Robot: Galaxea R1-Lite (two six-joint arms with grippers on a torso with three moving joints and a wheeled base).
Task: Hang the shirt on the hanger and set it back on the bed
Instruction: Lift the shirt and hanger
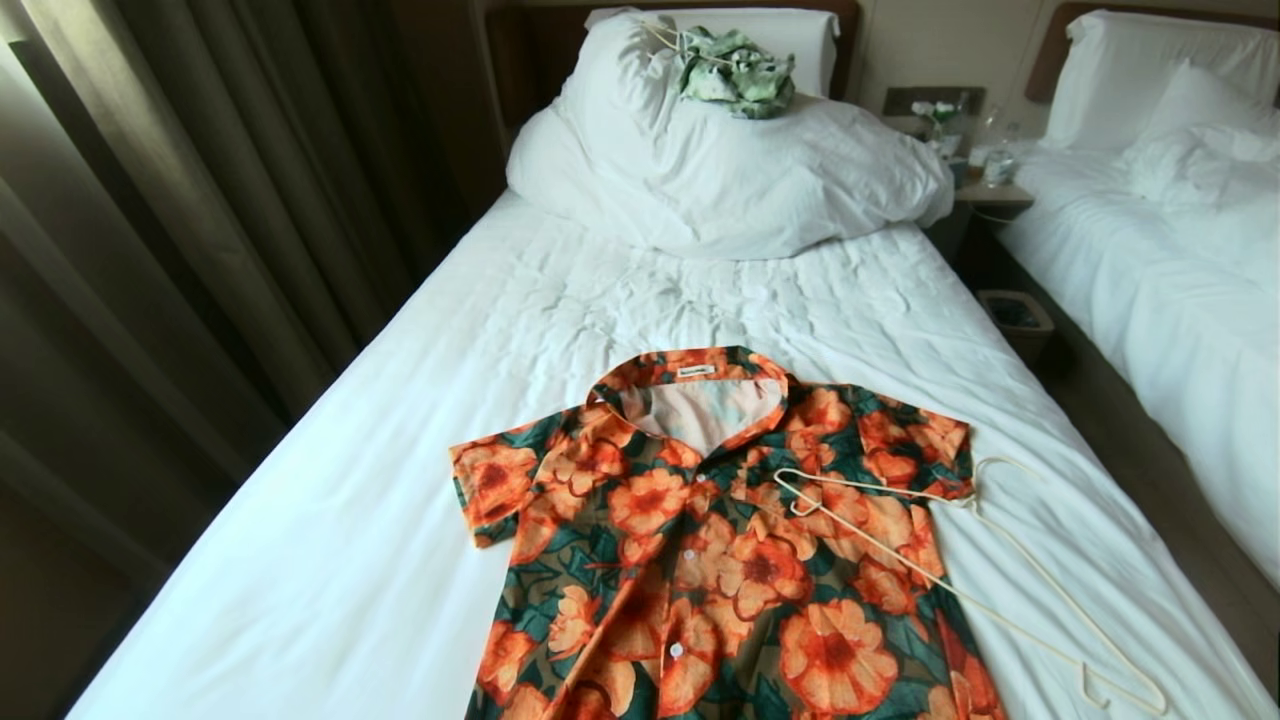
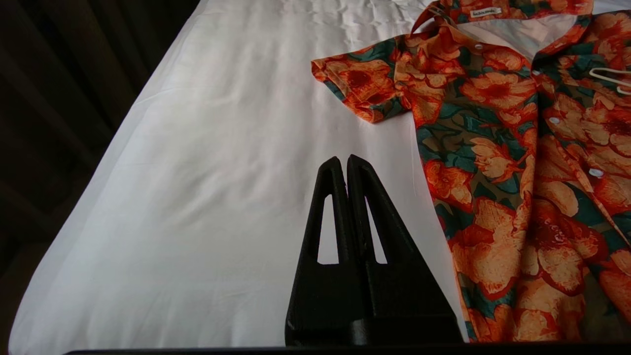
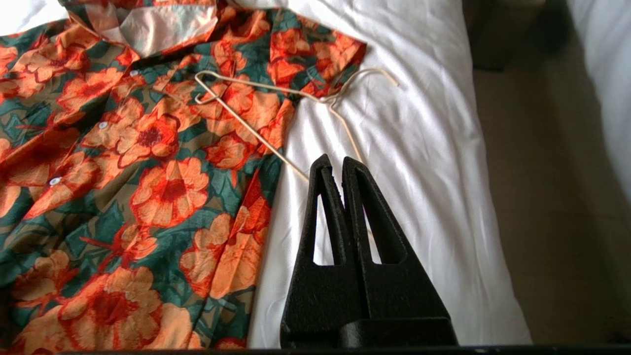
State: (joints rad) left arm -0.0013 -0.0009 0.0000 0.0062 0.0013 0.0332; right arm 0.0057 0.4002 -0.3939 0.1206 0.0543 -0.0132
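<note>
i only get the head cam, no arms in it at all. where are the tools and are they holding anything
Observer: The right tool is shut and empty, hovering over the white sheet beside the hanger, shown by its wrist camera.
Operator: and the left
Observer: The left tool is also shut and empty, above bare sheet of the bed, off the shirt on the side of its sleeve.
Operator: is the hanger inside the shirt yet
Observer: No. The right wrist view shows it lying on top of the shirt, one end on the fabric near the buttons, the hook out on the sheet.
</note>
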